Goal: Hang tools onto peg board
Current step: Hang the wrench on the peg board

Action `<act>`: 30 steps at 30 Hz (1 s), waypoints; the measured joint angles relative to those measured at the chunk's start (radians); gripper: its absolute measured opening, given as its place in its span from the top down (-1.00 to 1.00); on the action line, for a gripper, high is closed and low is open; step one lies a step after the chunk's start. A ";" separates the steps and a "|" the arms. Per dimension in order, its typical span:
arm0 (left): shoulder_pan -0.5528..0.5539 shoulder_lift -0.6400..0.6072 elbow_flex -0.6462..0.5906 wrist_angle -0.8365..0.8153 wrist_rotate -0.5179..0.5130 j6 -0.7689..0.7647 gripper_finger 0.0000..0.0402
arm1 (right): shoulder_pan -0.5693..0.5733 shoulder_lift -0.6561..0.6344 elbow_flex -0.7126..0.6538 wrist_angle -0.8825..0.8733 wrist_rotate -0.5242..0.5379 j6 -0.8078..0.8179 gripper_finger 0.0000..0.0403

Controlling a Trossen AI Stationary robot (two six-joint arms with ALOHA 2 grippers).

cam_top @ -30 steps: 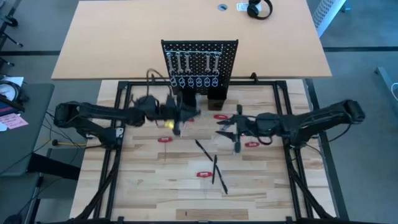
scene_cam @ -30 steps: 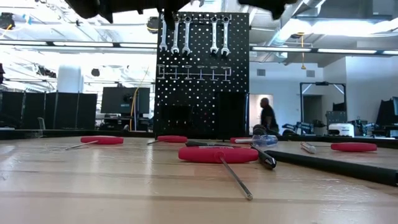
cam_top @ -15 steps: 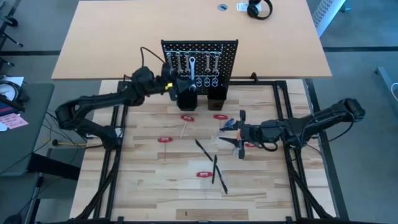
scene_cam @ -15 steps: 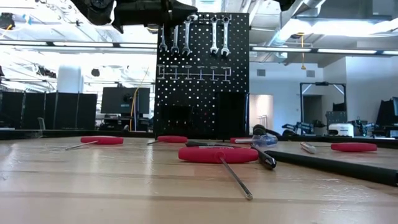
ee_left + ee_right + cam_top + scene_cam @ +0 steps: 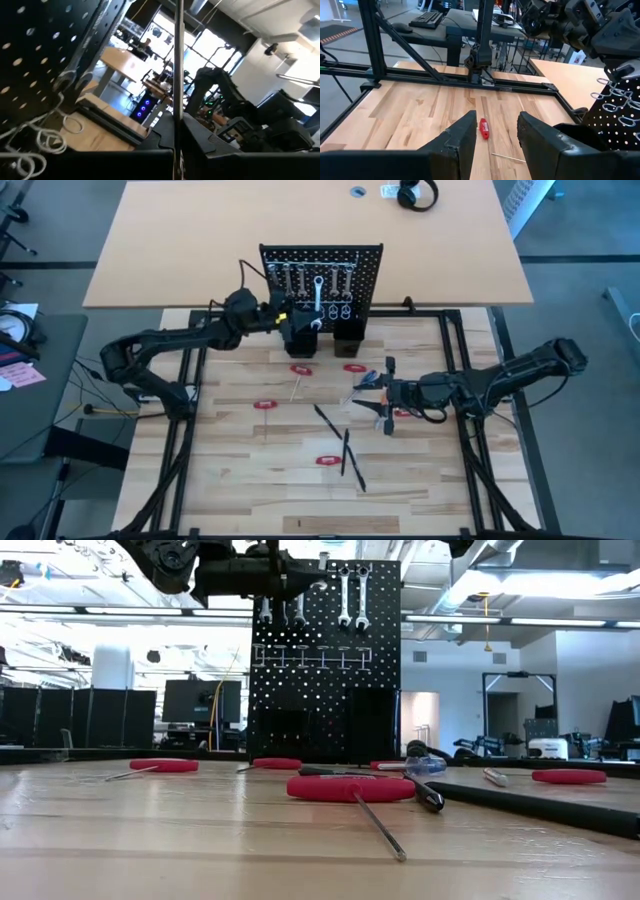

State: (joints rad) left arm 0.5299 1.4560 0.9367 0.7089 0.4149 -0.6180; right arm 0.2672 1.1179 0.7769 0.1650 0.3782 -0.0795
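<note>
One silver wrench is pinched in the left gripper against the peg board; the right gripper hovers, fingers spread, above the red-handled tools.

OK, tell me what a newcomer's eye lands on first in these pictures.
First the upright black peg board at the table's far edge, silver wrenches hanging along its top. Right against it is the left gripper, holding a wrench at the board's face. Nearer the front, red-handled tools and thin black sticks lie scattered on the wooden table, with the right gripper open above them.
</note>
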 joint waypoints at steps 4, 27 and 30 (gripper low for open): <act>-0.002 -0.002 0.000 0.015 0.000 -0.005 1.00 | 0.000 0.000 0.000 -0.001 0.000 0.000 0.25; 0.076 -0.002 0.000 0.009 -0.027 -0.052 1.00 | 0.001 0.000 0.000 -0.001 -0.001 0.003 0.25; 0.082 -0.002 0.000 -0.015 -0.027 -0.053 1.00 | 0.001 0.000 0.000 0.000 -0.001 0.003 0.25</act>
State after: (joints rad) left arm 0.6120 1.4536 0.9371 0.6936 0.3882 -0.6713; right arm 0.2684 1.1179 0.7765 0.1646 0.3775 -0.0765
